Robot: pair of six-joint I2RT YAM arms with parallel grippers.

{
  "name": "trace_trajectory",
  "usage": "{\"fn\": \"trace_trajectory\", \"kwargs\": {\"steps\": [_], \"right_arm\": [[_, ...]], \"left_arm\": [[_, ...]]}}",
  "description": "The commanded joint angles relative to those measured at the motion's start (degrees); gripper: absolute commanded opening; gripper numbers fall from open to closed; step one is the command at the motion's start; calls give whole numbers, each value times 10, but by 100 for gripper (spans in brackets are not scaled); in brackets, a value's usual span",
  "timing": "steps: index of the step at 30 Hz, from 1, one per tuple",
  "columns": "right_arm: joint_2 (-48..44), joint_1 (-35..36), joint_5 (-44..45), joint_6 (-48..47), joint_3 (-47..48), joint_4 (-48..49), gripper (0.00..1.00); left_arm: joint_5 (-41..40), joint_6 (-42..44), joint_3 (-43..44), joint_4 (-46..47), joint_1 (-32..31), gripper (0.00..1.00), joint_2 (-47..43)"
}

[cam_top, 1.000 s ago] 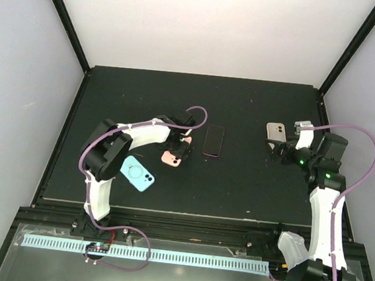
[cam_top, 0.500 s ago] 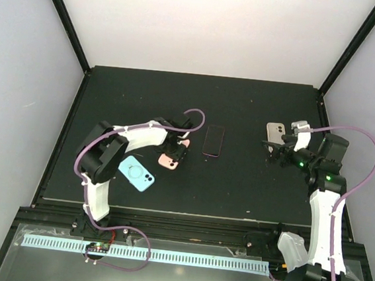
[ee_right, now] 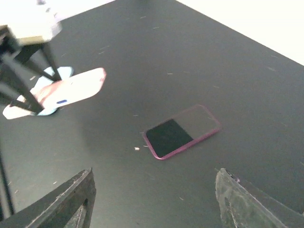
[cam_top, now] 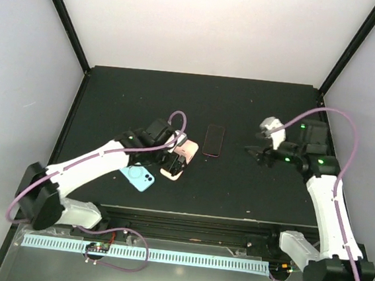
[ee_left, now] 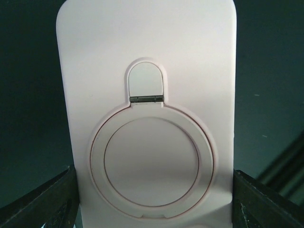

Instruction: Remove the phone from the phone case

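The pink phone case (ee_left: pixel 147 95), its round ring holder facing the left wrist camera, sits between my left gripper's fingers (ee_left: pixel 38 204), which press on its two long edges. In the top view the left gripper (cam_top: pixel 175 154) holds this case (cam_top: pixel 181 154) tilted above the table, beside a light blue case (cam_top: pixel 139 174). A dark phone with a maroon edge (cam_top: pixel 213 140) lies flat at the table's middle. My right gripper (cam_top: pixel 253 151) hovers to the right of it, open and holding nothing. In the right wrist view that phone (ee_right: pixel 183 130) lies ahead of the right gripper (ee_right: pixel 154 173). Whether a phone is inside the pink case is not visible.
The black table (cam_top: pixel 145 96) is ringed by a raised black rim and white walls. The right arm's purple cable (cam_top: pixel 347 139) arcs over the right side. The light blue case (ee_right: pixel 61 72) shows partly behind the held pink case (ee_right: pixel 76 88) in the right wrist view.
The left arm has stretched out and raised the pink case off the table. The right gripper has moved left, away from the beige item at the right, towards the maroon-edged phone.
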Motion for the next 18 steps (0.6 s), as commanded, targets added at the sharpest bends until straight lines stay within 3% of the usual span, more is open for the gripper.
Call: {"fn": "trace_trajectory", "kwargs": {"steps": [1, 7, 11, 18], "right_arm": [[9, 150, 144, -95, 37, -61, 69], [-12, 355, 328, -171, 53, -84, 68], [-19, 439, 422, -233, 52, -73, 63], [10, 565, 506, -308, 83, -82, 57]], "left_arm": [[81, -6, -18, 21, 2, 64, -91], [204, -21, -29, 34, 2, 63, -117], [264, -26, -20, 35, 2, 62, -108], [319, -26, 9, 12, -1, 61, -83]]}}
